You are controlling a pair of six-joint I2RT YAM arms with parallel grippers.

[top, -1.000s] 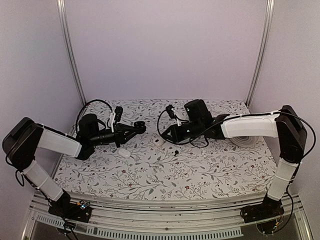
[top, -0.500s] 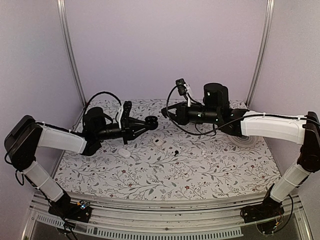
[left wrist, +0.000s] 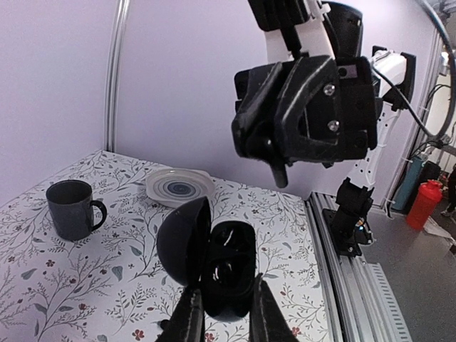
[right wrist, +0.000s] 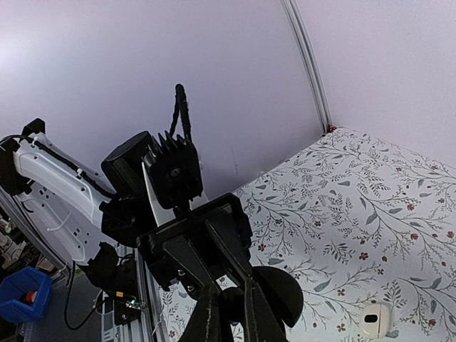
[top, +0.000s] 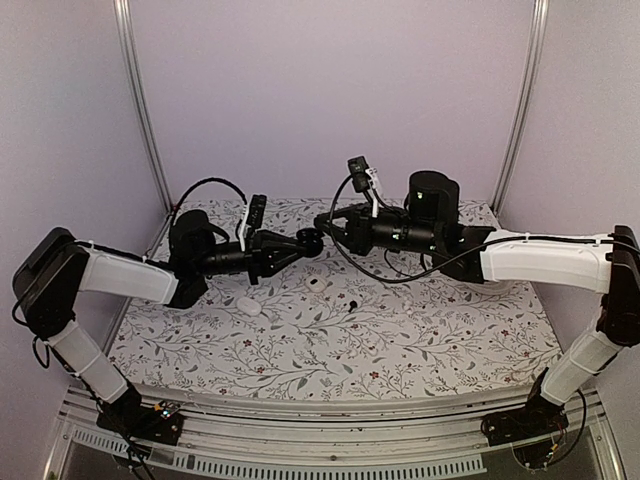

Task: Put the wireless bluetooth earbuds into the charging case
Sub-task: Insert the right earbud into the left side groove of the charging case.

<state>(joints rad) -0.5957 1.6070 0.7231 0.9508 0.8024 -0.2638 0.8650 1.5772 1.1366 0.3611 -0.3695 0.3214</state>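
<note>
Above the worktop's (top: 400,350) middle, left fingers (left wrist: 189,322) clamp the open charging case (left wrist: 226,274); right fingers (right wrist: 207,319) pinched narrow, contents unclear.

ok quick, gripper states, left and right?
Left gripper: closed on the open charging case.
Right gripper: closed; cannot tell if anything is pinched.
</note>
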